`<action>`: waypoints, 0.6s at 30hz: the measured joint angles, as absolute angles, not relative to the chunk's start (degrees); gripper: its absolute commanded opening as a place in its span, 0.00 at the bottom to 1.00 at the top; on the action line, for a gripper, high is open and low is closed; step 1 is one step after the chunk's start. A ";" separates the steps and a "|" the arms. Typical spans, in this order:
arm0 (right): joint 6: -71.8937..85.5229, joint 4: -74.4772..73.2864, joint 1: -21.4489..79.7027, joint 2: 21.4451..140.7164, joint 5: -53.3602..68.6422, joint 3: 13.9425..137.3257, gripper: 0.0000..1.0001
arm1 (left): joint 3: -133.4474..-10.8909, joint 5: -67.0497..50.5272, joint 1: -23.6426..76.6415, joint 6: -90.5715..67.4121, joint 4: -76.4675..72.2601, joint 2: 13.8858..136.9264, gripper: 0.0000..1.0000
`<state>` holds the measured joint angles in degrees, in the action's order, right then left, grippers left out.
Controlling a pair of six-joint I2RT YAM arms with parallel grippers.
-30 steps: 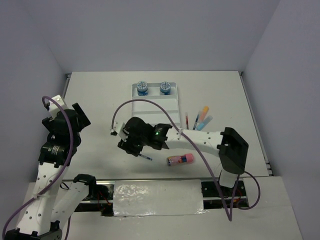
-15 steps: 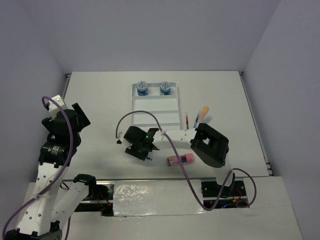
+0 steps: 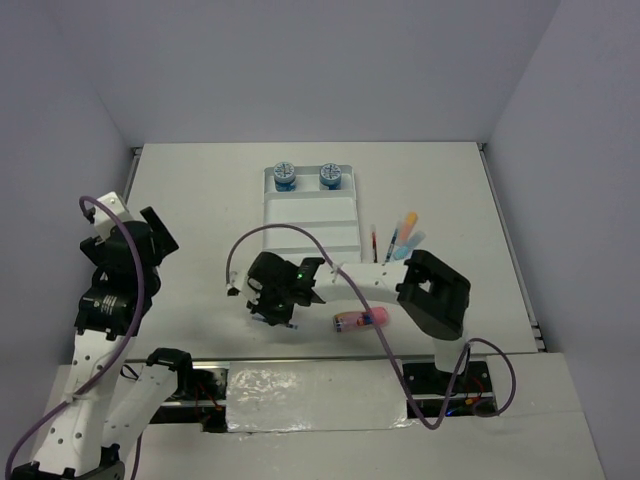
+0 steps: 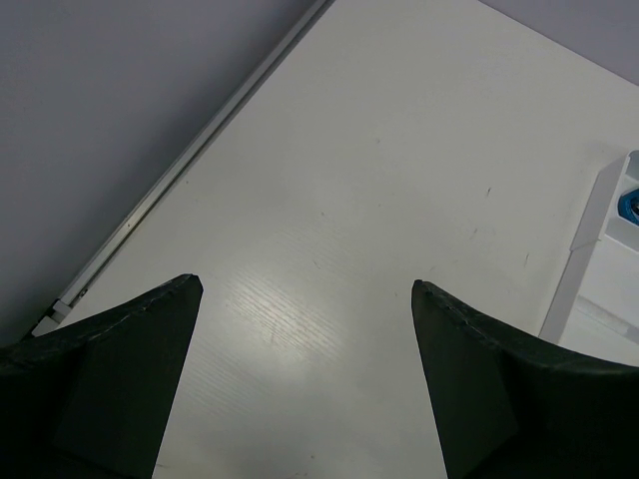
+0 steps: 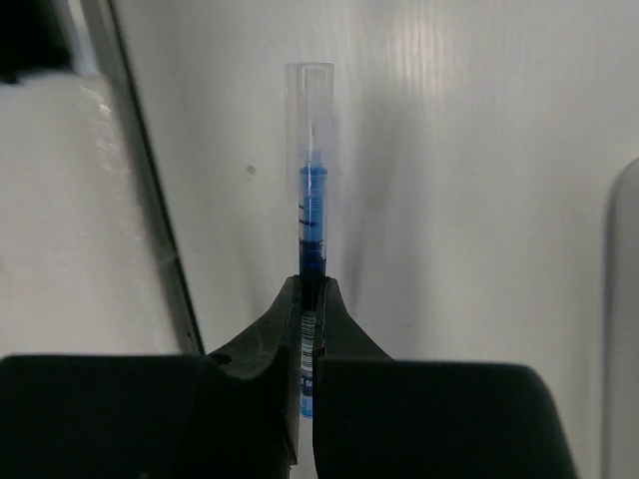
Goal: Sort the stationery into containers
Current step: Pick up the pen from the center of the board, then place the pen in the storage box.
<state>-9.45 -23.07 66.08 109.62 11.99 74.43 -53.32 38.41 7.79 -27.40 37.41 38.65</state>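
My right gripper (image 3: 280, 312) is low over the table's near middle, shut on a thin blue pen (image 5: 313, 200). In the right wrist view the pen sticks out past the gripper (image 5: 311, 289), its clear cap pointing away. The white divided tray (image 3: 310, 215) lies farther back, with two blue tubs (image 3: 284, 175) (image 3: 329, 175) at its far end. To the right of the gripper a pink-red tube (image 3: 362, 320) lies on the table. My left gripper (image 3: 158, 235) hangs open at the left above bare table, with nothing between its fingers (image 4: 150, 329).
Right of the tray lie a red pen (image 3: 374, 243), another blue pen (image 3: 391, 243), an orange marker (image 3: 407, 222) and a light-blue marker (image 3: 408, 245). The table's front edge (image 5: 150, 200) runs close beside the held pen. The tray's corner (image 4: 589, 259) shows in the left wrist view.
The right gripper's jaws have closed onto the blue pen, and the right arm's elbow has swung in towards the table. The left arm has barely moved.
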 measured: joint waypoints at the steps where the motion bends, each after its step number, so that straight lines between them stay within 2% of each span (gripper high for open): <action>1: -10.39 -23.11 66.06 107.85 13.30 74.35 0.00 | -53.32 38.70 7.79 -27.42 37.39 38.33 0.99; 4: -12.12 -22.74 62.83 102.63 15.51 75.57 0.00 | -53.32 39.05 7.79 -27.42 37.39 37.91 0.99; 8: -7.22 -20.43 51.64 101.71 11.51 83.70 0.00 | -53.32 39.16 7.77 -27.44 37.39 37.74 0.99; 12: 14.83 -19.07 40.93 104.07 -4.62 91.29 0.00 | -53.32 39.13 7.66 -27.44 37.39 37.74 0.99; 18: 54.76 -17.52 35.66 104.16 -22.63 82.89 0.00 | -53.32 39.09 7.16 -27.44 37.36 38.00 0.99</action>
